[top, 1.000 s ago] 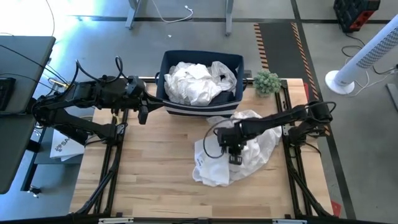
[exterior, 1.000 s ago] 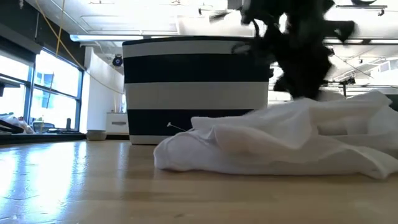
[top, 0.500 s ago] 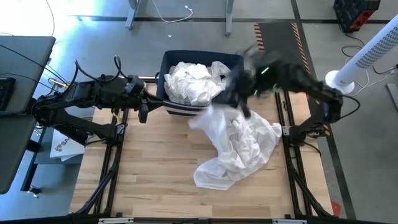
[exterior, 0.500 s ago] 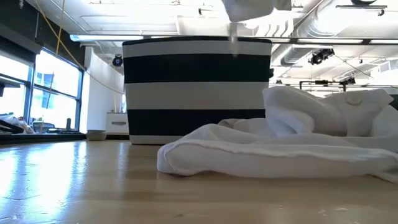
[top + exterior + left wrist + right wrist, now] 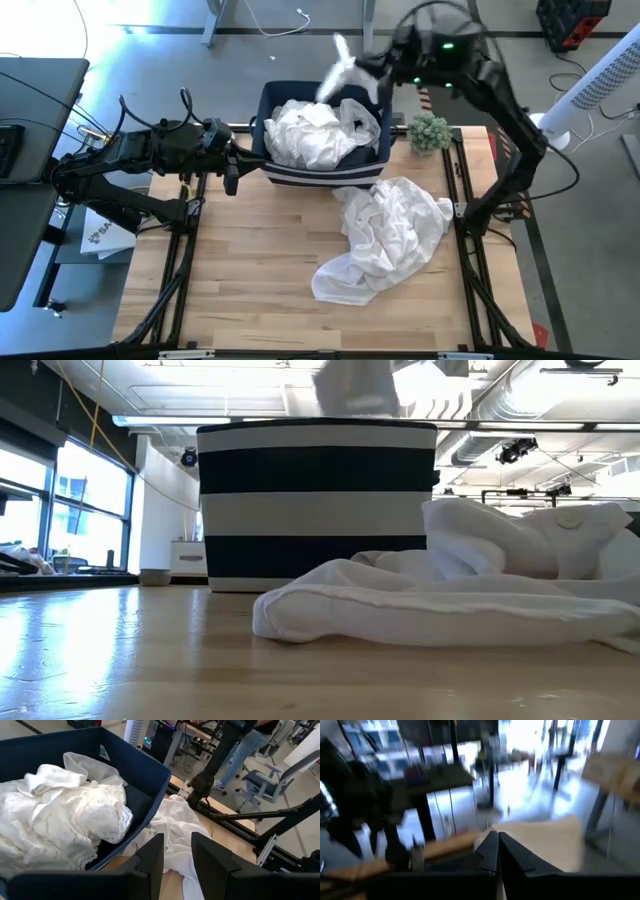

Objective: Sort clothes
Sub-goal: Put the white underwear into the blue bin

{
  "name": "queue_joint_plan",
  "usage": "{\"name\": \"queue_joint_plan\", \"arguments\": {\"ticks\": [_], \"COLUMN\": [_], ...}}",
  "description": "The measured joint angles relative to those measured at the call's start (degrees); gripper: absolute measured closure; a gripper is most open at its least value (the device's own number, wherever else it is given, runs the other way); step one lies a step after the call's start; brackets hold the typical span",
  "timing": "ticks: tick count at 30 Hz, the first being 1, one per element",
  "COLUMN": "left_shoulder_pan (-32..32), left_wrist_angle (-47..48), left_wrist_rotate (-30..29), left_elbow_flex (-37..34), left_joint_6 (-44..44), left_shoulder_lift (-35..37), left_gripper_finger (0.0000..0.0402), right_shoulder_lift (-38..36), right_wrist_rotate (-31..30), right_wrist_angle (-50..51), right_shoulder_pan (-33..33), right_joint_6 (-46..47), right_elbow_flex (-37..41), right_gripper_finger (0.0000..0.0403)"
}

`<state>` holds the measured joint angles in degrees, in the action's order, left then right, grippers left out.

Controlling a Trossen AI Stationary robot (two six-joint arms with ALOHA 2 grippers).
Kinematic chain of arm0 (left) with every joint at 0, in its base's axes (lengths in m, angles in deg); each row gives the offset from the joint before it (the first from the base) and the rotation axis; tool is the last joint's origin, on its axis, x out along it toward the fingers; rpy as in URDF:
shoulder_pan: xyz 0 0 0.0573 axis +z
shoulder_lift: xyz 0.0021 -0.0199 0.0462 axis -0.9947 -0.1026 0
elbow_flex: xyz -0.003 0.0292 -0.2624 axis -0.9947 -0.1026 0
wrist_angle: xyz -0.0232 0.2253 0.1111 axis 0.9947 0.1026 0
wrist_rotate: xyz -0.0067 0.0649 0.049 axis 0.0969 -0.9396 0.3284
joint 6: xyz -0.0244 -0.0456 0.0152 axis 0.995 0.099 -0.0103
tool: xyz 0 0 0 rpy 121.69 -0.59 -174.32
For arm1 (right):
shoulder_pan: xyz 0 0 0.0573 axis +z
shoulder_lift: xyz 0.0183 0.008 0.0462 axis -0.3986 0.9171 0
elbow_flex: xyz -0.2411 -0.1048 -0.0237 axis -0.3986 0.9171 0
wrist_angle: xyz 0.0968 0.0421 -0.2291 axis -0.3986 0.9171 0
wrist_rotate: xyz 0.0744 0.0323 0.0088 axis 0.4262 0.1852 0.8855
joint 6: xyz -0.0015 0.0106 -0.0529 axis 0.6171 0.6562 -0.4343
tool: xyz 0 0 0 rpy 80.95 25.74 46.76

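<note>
Raised above the far rim of the navy fabric bin with white stripes (image 5: 322,172), right gripper (image 5: 378,72) clenched on a blurred white garment (image 5: 340,68). Judged mid-transfer into the bin, onto crumpled white clothes (image 5: 312,132) inside. Next: lower, release over the bin. Another large white garment (image 5: 385,240) heaped on the wooden table (image 5: 250,260), near right. Left gripper (image 5: 174,852) waiting left of bin, fingers apart.

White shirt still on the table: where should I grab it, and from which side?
Judging by its pose, grip the bunched, raised folds of the white shirt at the end nearest the striped bin, coming straight down. The other end lies flat and thin against the table, offering little to pinch.
</note>
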<state>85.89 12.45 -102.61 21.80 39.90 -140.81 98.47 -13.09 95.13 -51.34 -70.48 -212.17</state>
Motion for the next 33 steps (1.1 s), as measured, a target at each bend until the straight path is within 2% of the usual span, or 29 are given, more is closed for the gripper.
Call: {"name": "queue_joint_plan", "arguments": {"ticks": [4, 7, 12, 17, 20, 23, 29, 33], "left_shoulder_pan": [0.0, 0.0, 0.0, 0.0, 0.01, 0.02, 0.02, 0.02], "left_wrist_angle": [0.02, 0.03, 0.03, 0.04, 0.04, 0.07, 0.1, 0.11], "left_wrist_rotate": [-0.18, -0.97, -1.05, -1.07, -1.07, -1.1, -1.55, -1.64], "left_elbow_flex": [0.0, 0.0, 0.0, 0.0, 0.0, 0.0, 0.0, 0.0], "left_joint_6": [-0.02, -0.01, -0.19, -0.17, 0.0, -0.04, -0.73, -1.46], "left_shoulder_lift": [0.0, -0.04, -0.07, -0.07, -0.07, -0.07, -0.07, -0.07], "left_gripper_finger": [0.0307, 0.0307, 0.0307, 0.0307, 0.0307, 0.0307, 0.0307, 0.0307], "right_shoulder_lift": [1.09, 1.2, 1.42, 1.42, 1.42, 1.36, 1.18, 1.12], "right_wrist_rotate": [0.89, 0.69, -1.6, -1.71, -1.71, -2.29, -10.95, -13.36], "right_wrist_angle": [8.46, 11.9, 5.07, -4.61, -5.99, -8.48, -9.52, -8.89], "right_shoulder_pan": [-1.66, -1.85, -1.81, -1.83, -1.83, -1.81, -1.43, -1.43], "right_joint_6": [1.55, 1.38, 4.43, 8.68, 9.09, 6.78, 1.62, 1.44], "right_elbow_flex": [5.95, 14.77, 30.52, 37.9, 36.99, 31.39, 20.18, 19.07], "right_gripper_finger": [0.0402, 0.0402, 0.0402, 0.0402, 0.0402, 0.0402, 0.0402, 0.0402]}}
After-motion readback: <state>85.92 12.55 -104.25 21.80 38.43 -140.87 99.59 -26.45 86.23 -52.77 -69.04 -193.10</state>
